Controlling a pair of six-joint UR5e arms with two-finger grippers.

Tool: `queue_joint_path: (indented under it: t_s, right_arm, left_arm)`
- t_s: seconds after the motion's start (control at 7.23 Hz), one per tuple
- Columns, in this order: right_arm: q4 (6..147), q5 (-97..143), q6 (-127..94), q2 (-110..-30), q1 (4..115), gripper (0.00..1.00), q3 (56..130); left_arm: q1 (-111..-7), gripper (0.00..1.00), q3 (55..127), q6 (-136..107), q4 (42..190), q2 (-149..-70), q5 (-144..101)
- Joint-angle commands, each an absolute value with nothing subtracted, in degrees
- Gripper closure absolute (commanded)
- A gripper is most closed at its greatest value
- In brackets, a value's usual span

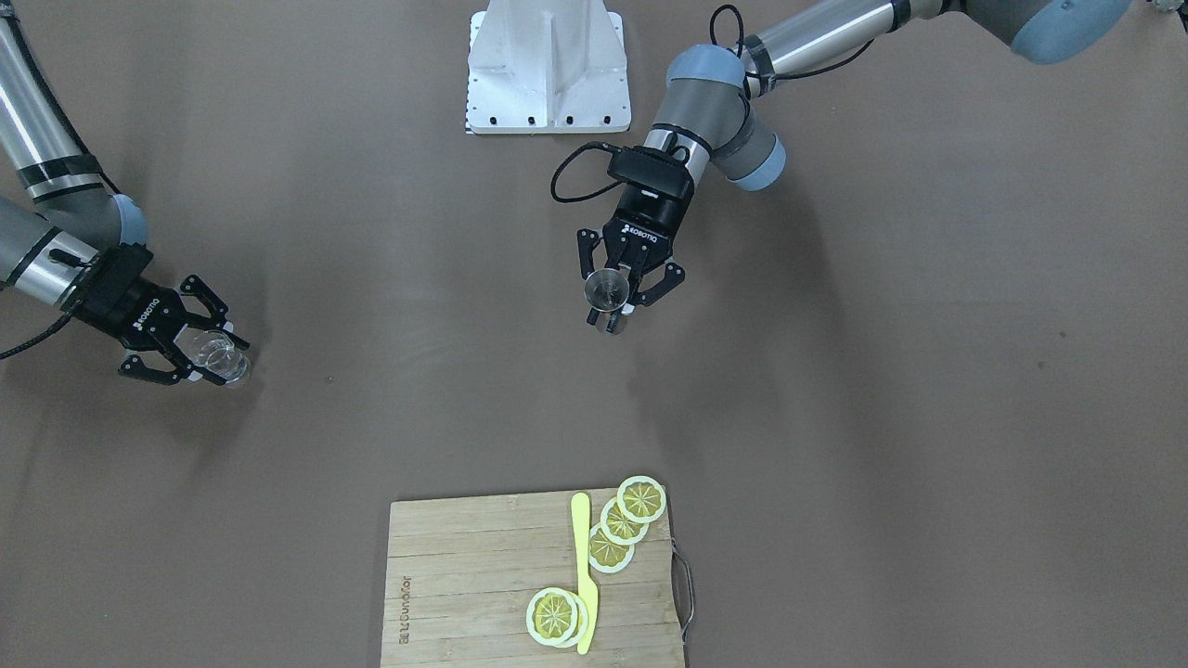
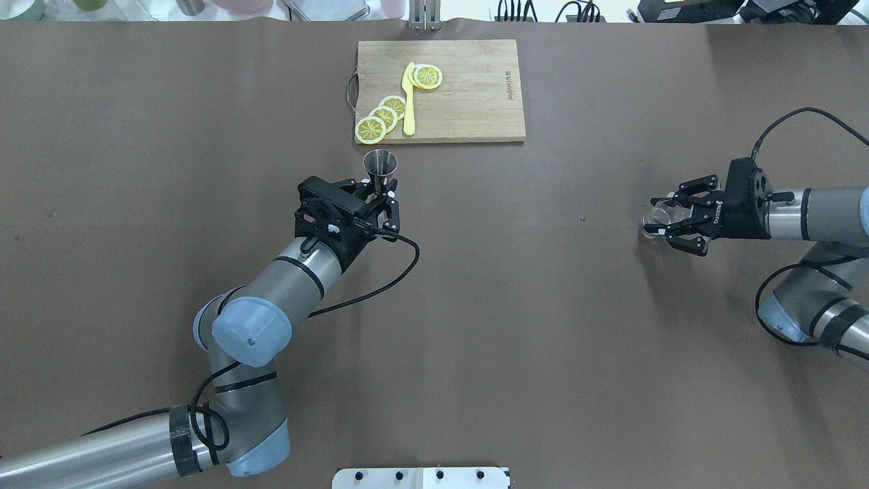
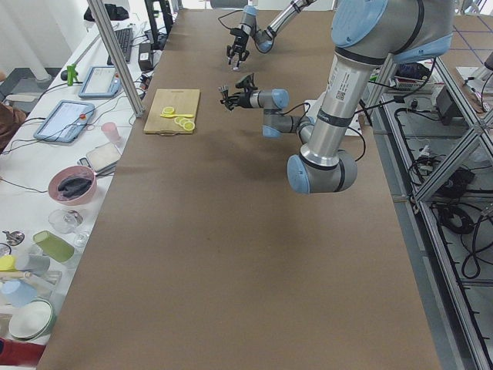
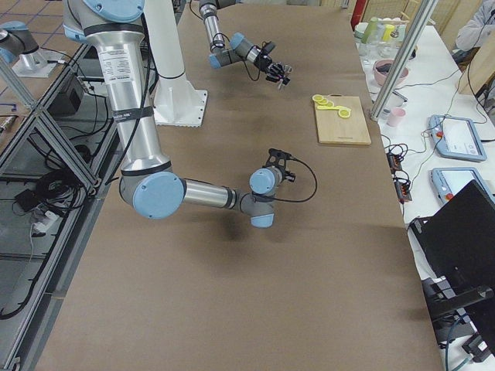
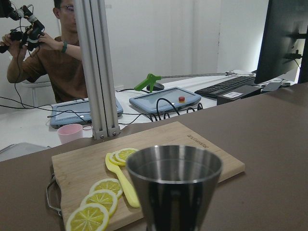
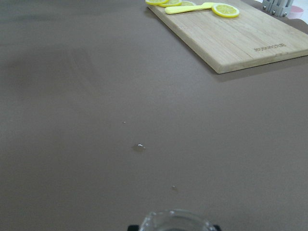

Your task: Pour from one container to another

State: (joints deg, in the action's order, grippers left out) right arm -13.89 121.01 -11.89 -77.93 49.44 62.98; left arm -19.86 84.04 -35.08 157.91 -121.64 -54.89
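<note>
Holding item 1, jigger (image 1: 604,289): steel, silver-grey, double cone w/ narrow waist, round mouth facing up, upright. Pinched at lower half by left gripper (image 1: 608,304), fingers pressed in on both sides; upper cone stands free above them. Loc.: mid-table, near cutting board (image 1: 464,575) corner that carries the lemon slices (image 1: 641,498), not touching board. Left wrist view: rim smooth and polished, inside dark w/ reflections; contents cannot tell.

Item 2, glass (image 1: 223,360): small, clear, colourless, short and round, approx. as wide as one slice. Sits between fingers of right gripper (image 1: 212,357), which clamp its sides. Loc.: far out on robot's right side of table (image 1: 835,417), well apart from jigger and board. Right wrist view shows only its rim at bottom edge; fill level cannot tell.

Misc.: board is pale wood w/ metal handle; on it, five slices (three overlapping in a row, two stacked) and a yellow knife (image 1: 583,566) between the groups. Table cover plain brown. Person (image 5: 43,62) visible beyond table in left wrist view.
</note>
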Motion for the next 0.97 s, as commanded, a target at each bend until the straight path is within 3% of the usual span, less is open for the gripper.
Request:
queue_joint_path:
  t_s: [0.0,0.14,0.28,0.83]
  right_arm:
    - [-12.4,121.6,-13.8,-78.0,50.3,0.67,65.9]
    - [-8.0,123.6,-14.1,-78.7,51.5,0.88,69.8]
    - [-3.8,125.2,-14.6,-78.9,52.3,1.0,72.6]
    - [7.6,126.0,-13.6,-78.0,53.2,1.0,80.7]
  left_arm:
    - [-19.7,1.0,84.2,-34.9,158.6,-122.0,-57.4]
    - [-19.8,1.0,84.5,-34.4,158.7,-122.0,-57.5]
    - [-19.8,1.0,84.6,-32.1,158.9,-122.0,-57.6]
    - [-20.0,1.0,84.8,-20.9,163.4,-121.7,-68.3]
